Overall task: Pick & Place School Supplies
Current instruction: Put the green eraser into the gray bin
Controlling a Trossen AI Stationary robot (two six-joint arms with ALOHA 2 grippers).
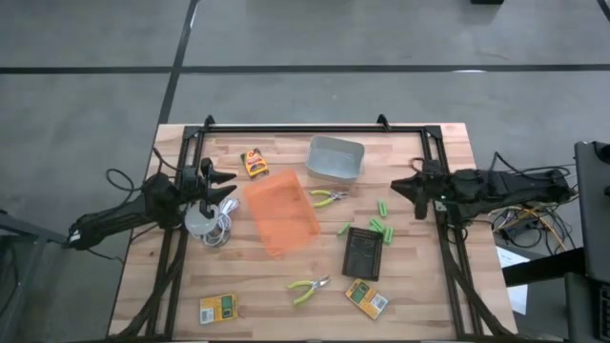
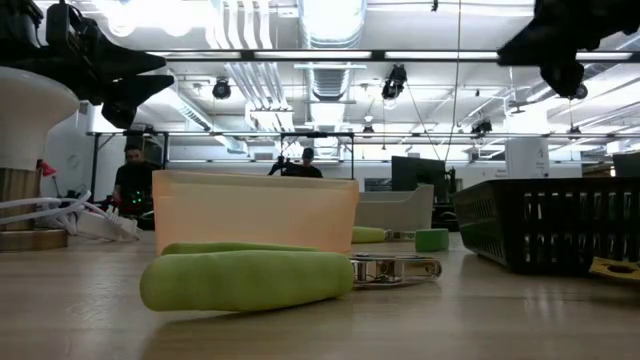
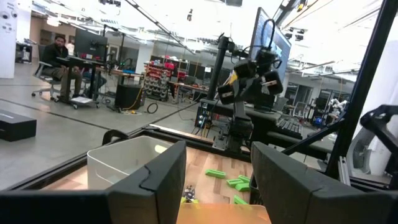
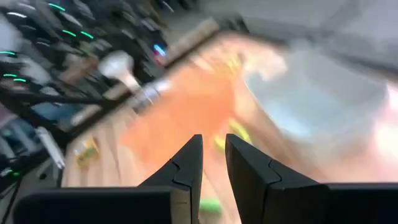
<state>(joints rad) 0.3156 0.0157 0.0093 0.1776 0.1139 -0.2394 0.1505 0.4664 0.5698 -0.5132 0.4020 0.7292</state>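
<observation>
near edge: yellow-and-green boxes point(image 1: 219, 308) point(image 1: 366, 297), green-handled pliers point(image 1: 309, 288) lying loose on worktop point(image 1: 429, 286)
mid: black basket point(image 1: 363, 252), lime markers point(image 1: 379, 227), orange bin point(image 1: 281, 211), second pliers point(image 1: 327, 197)
far: third box point(image 1: 254, 162), grey bin point(image 1: 335, 158)
left end effector point(image 1: 227, 184): spread, empty, over white cable thing point(image 1: 202, 221)
right end effector point(image 1: 398, 188): narrow gap, holding nothing, above markers
step: likely pre-grasp, nothing binned
next: right should widen, then descend onto a marker

The wooden table point(image 1: 429, 295) carries an orange bin point(image 1: 282, 211) at its middle, between the two grippers. A grey bin point(image 1: 335, 159) and a dark mesh tray point(image 1: 363, 252) sit nearer the right gripper point(image 1: 396, 188), with lime-green markers point(image 1: 379, 227) and one pair of pliers point(image 1: 329, 197). By the left gripper point(image 1: 229, 185) lies a white round thing point(image 1: 200, 222). Another pair of pliers point(image 1: 309, 288) and three printed boxes point(image 1: 366, 297) lie scattered.
</observation>
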